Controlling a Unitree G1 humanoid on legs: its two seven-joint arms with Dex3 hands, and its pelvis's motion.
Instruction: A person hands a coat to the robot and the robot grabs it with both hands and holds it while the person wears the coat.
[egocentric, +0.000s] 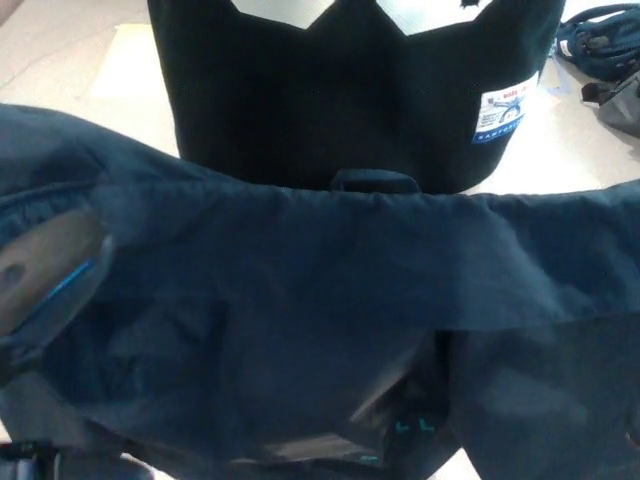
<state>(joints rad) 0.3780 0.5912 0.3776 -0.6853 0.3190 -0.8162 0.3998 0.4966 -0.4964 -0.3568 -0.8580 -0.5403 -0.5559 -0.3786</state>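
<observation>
**Coat spread wide across the view**

You see the dark blue coat stretched from left edge to right edge, its hanging loop at the upper middle. Your left hand shows at the left, partly in front of the fabric; you cannot tell its fingers. Behind the coat stands a person in black.

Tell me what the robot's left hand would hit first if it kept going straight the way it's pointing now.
Most likely the coat itself. The left hand shows only as a blurred shape at the picture's left, angled up and right, with dark coat fabric right behind and ahead of it. Depth is unclear, so this is a guess.
</observation>
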